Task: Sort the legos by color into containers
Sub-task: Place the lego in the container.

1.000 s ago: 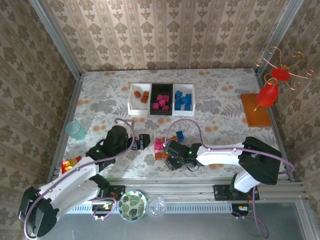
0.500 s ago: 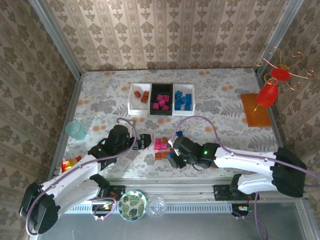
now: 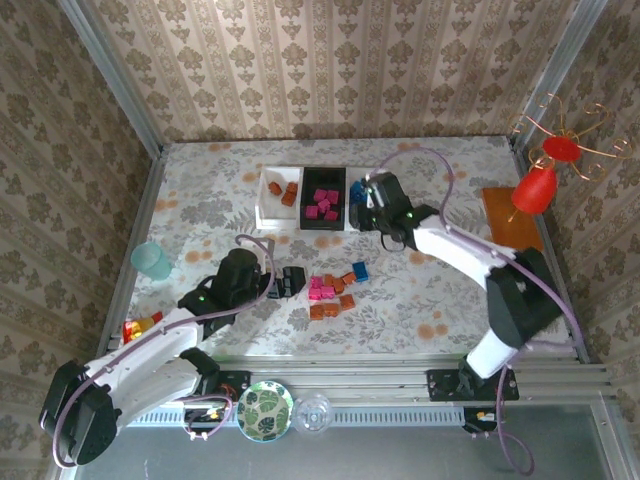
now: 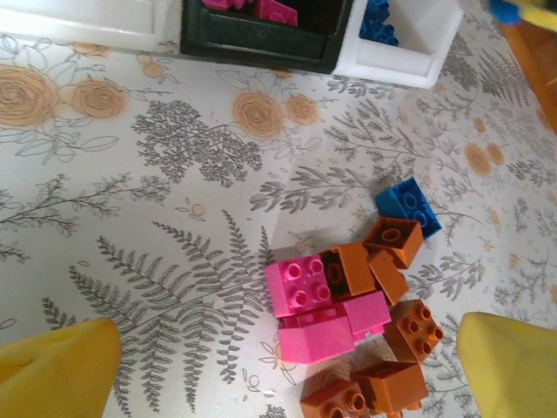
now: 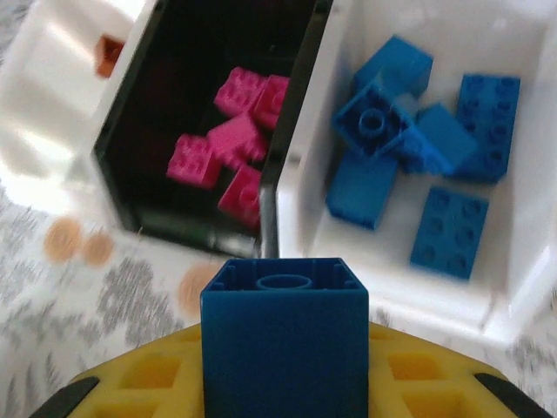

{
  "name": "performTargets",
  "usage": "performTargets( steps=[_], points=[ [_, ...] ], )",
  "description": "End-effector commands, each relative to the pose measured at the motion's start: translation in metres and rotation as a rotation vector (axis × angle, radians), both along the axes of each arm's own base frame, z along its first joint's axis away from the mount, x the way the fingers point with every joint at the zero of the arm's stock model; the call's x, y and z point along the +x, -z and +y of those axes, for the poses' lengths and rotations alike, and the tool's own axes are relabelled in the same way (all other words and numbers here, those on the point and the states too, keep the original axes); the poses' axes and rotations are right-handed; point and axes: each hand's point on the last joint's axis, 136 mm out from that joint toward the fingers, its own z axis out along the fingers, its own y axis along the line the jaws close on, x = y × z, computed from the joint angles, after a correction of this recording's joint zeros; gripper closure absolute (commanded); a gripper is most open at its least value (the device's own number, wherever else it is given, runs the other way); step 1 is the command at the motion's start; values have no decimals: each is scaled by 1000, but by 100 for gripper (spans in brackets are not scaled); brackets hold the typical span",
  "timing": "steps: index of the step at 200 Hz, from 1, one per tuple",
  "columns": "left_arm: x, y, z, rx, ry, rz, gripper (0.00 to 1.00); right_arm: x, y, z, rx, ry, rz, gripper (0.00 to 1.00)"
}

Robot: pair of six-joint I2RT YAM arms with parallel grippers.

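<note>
Pinching a blue lego point(image 5: 284, 335), the right gripper point(image 3: 363, 196) hangs over the containers point(image 5: 400, 300).

Left tool point(image 4: 283, 370) hangs over the flowered tabletop point(image 4: 130, 218), yellow fingers point(image 4: 57, 370) spread wide, gripping nothing. Ahead of it sits a tight heap: three pink bricks point(image 4: 300, 287) touching each other, orange-brown bricks point(image 4: 392, 239) crowding their right and near sides, and one blue brick point(image 4: 407, 205) just beside the heap's far right corner. At the far edge, the black bin point(image 4: 261, 39) holds pink pieces, and the white bin point(image 4: 409, 57) on its right holds blue.
</note>
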Motion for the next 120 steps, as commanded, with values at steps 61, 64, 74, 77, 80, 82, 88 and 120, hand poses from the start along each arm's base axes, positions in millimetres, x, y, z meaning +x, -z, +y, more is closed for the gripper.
performTargets(
  steps=[61, 64, 74, 77, 80, 82, 88, 120],
  points=[
    [-13, 15, -9, -9, 58, 54, 0, 54, 34, -20, -61, 164, 96, 44],
    [-13, 15, -9, -9, 61, 54, 0, 55, 32, -20, -60, 164, 94, 41],
    [-15, 16, -10, -7, 68, 59, 0, 57, 29, -20, -58, 164, 89, 36],
    [-15, 17, -10, -6, 69, 61, 0, 58, 26, -19, -56, 164, 84, 35],
    [-15, 17, -10, -6, 71, 62, 0, 58, 24, -19, -55, 163, 80, 34],
    [-15, 17, -10, -6, 72, 62, 0, 58, 23, -19, -54, 162, 79, 33],
    [-16, 17, -11, -7, 78, 64, 0, 58, 18, -20, -51, 163, 70, 32],
    [-27, 21, -21, 25, 143, 81, 2, 39, -11, -16, 4, 134, 9, 29]
  ],
)
